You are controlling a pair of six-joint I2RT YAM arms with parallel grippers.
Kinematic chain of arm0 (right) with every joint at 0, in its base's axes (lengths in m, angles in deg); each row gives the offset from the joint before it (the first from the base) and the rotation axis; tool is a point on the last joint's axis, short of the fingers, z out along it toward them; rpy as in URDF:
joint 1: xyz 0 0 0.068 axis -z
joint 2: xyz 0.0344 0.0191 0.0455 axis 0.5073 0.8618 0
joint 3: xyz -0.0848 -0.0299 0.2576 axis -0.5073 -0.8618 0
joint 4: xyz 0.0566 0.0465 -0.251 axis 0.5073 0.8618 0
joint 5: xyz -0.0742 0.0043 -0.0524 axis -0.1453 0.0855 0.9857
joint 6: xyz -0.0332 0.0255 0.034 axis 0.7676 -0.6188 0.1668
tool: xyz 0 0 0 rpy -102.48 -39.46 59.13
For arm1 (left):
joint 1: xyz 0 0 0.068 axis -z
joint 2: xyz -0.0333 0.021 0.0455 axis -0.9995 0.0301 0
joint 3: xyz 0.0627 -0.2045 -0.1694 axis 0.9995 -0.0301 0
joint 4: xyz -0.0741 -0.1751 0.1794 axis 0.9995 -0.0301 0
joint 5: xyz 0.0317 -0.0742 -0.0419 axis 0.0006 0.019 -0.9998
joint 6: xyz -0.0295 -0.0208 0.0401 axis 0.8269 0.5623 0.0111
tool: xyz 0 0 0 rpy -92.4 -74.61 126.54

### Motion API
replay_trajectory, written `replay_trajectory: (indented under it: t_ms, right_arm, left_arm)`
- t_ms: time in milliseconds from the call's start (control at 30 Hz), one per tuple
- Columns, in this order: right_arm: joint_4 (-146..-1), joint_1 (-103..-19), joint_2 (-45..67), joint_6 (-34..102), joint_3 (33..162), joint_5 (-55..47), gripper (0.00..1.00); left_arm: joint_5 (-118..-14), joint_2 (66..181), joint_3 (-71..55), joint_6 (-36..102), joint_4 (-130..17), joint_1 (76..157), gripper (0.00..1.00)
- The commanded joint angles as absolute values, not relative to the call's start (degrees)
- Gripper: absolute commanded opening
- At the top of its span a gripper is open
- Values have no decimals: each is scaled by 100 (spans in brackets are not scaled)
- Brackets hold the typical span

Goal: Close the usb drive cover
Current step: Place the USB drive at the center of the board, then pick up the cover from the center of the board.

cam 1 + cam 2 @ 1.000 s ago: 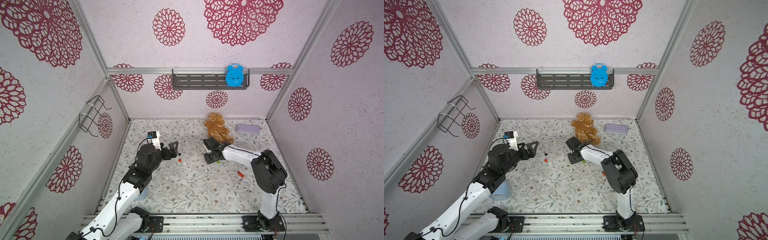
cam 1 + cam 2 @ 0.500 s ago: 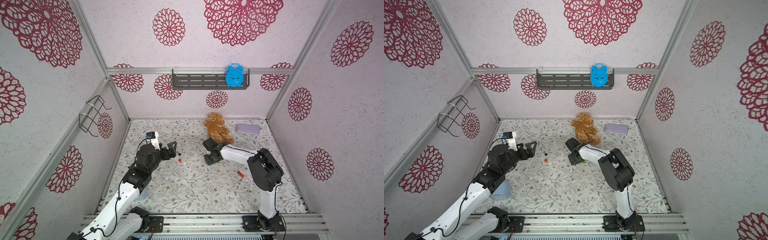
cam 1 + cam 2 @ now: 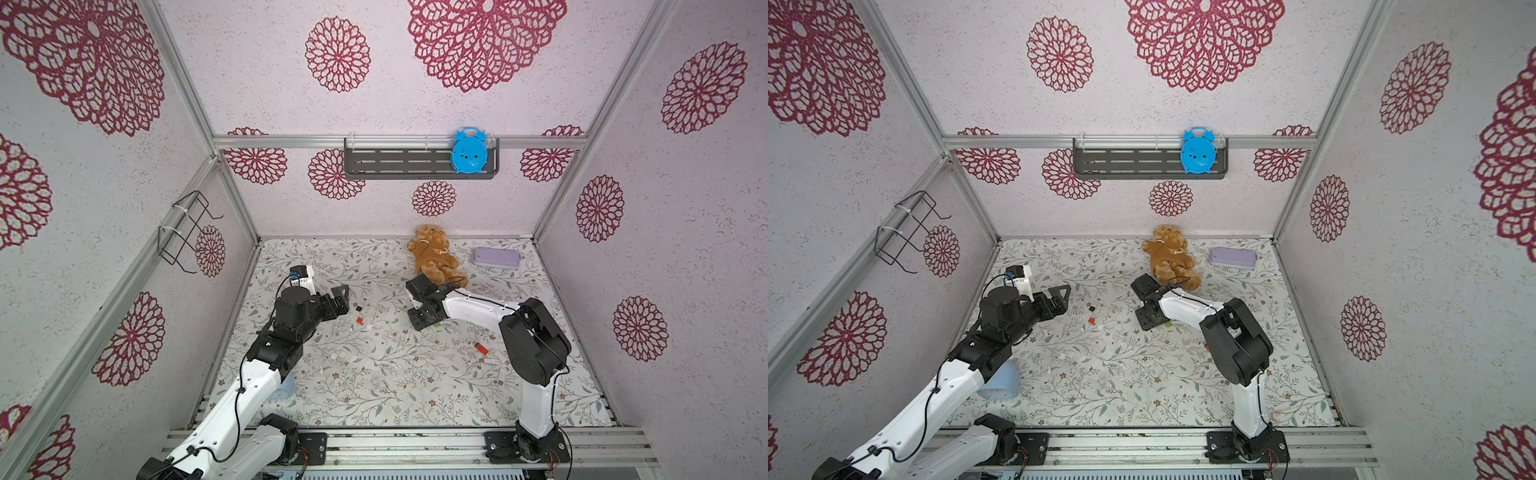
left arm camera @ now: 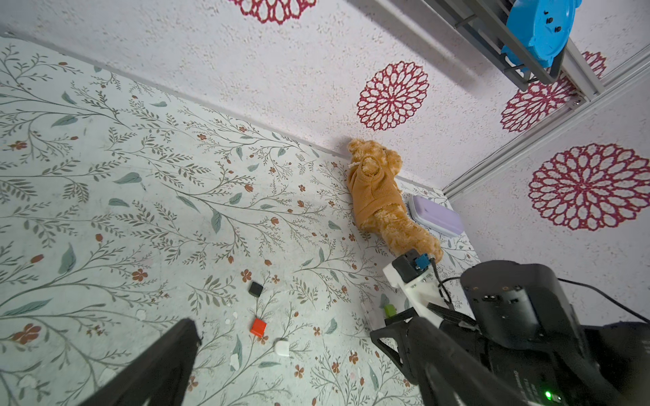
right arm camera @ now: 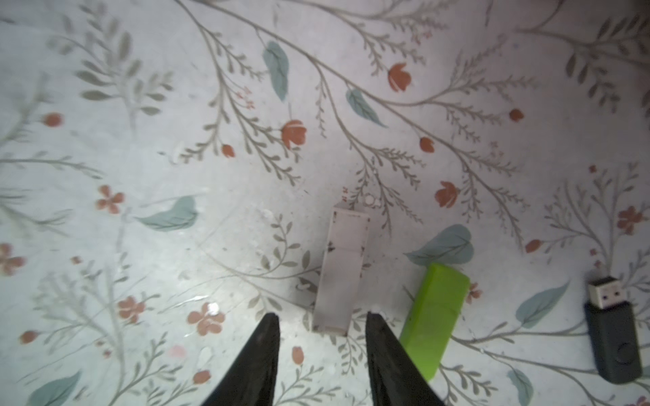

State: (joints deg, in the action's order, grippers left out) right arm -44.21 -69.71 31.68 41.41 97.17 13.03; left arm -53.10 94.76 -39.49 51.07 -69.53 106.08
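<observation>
Fingers of the right gripper [image 5: 322,314], only slightly open a second ago, have drawn farther apart, while the arm stays bent low over the middle of the flowered mat [image 3: 386,374]. Seen from the right wrist camera, a white usb drive [image 5: 341,267] lies flat on the mat in line with the gripper, its near end sitting between the two black fingertips [image 5: 269,325]. It appears to touch neither, and it lies closer to the finger that has a green usb drive [image 5: 436,316] just beside its outer edge. A faint seam crosses the white body, but whether its cover is fully home cannot be told. Farther out on the green drive's side lies a black usb drive [image 5: 613,337], its metal plug bare. In both top views the right gripper hides the white drive.

The left gripper [image 3: 345,299] hangs wide open and empty above the mat, well apart from the drives, near a small black piece [image 3: 358,308], a red piece [image 3: 360,320] and a white piece [image 4: 282,348]. A teddy bear [image 3: 434,259] and a purple case [image 3: 496,257] lie by the back wall
</observation>
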Motion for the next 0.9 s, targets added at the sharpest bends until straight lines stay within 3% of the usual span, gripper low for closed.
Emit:
replay_trajectory:
  t_ms: [0, 200, 400, 867]
  right_arm:
    - [-4833, -7010, 2629, 4856, 9986, 600, 46]
    - [-5161, -7215, 2915, 6311, 10288, -286, 48]
    - [-4527, -7527, 3730, 7608, 11194, -423, 48]
    - [-2816, -7914, 5327, 8431, 13156, -115, 46]
  left_arm:
    - [-5308, 9549, -3932, 5284, -7173, 10394, 97]
    - [-5748, 9660, -4046, 5709, -7317, 9834, 97]
    - [-5977, 9643, -4208, 5914, -7424, 9425, 97]
    - [-6115, 9490, -4561, 5943, -7480, 8743, 97]
